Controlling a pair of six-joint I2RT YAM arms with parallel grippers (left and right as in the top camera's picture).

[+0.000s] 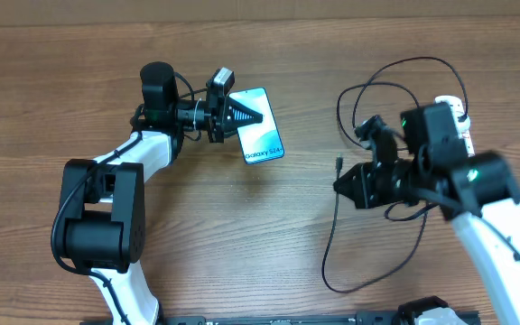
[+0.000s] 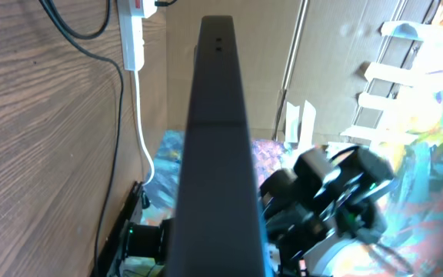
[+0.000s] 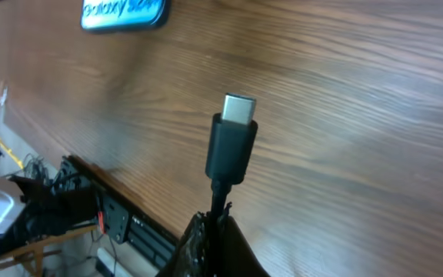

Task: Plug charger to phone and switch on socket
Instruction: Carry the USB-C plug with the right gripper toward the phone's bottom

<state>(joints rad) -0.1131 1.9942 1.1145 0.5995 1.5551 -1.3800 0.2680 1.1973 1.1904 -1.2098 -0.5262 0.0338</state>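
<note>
Left gripper (image 1: 242, 116): jaws closed on the near end of the phone (image 1: 264, 140). From overhead I see the phone screen-up, left of centre above the table (image 1: 242, 244), dark text at the end away from the gripper. In the left wrist view it runs edge-on up the middle of the frame, a dark slab. It is held well clear of the wood.

Right gripper (image 3: 215, 227): jaws pinched tight on the charger (image 3: 231, 142) cable just behind the connector. The metal tip stands free above the fingers, not touching the table. Overhead puts this gripper right of centre, with the tip well apart from the phone.

The rest of the black cable lies loose – one loop on the table toward me, more loops back beside the right arm.

Socket (image 1: 459, 116): white strip at the far right edge, mostly hidden behind the right arm. The left wrist view shows one end – a red switch, the thick white cord trailing away.
</note>
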